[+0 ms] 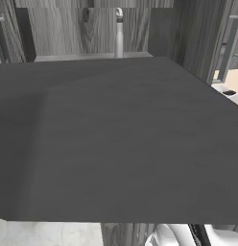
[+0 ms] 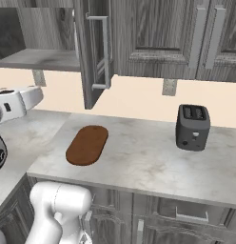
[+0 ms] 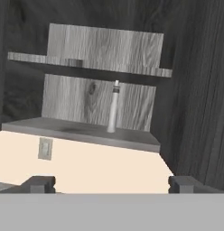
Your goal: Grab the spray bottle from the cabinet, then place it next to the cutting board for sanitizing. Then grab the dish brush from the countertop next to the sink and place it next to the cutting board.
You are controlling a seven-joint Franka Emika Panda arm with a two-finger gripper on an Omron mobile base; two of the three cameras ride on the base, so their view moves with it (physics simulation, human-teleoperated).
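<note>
The spray bottle [image 3: 113, 108] stands upright on the lower shelf [image 3: 82, 131] of the open cabinet [image 3: 105, 45], near the back wall. It is a slim pale bottle with a narrow top, also seen as the bottle [image 1: 119, 33] above the dark slab. My gripper [image 3: 111, 185] is open, its fingertips [image 3: 39, 184] wide apart, below and well short of the shelf, with nothing between them. The reddish-brown cutting board [image 2: 87, 144] lies flat on the countertop [image 2: 148, 162] under the open door. The dish brush and sink are out of view.
The open cabinet door [image 2: 93, 52] with its bar handle [image 2: 105, 52] hangs over the board, and a dark slab [image 1: 121, 139] blocks most of the left base view. A dark toaster [image 2: 192, 127] stands right of the board. An outlet [image 3: 45, 148] sits on the backsplash.
</note>
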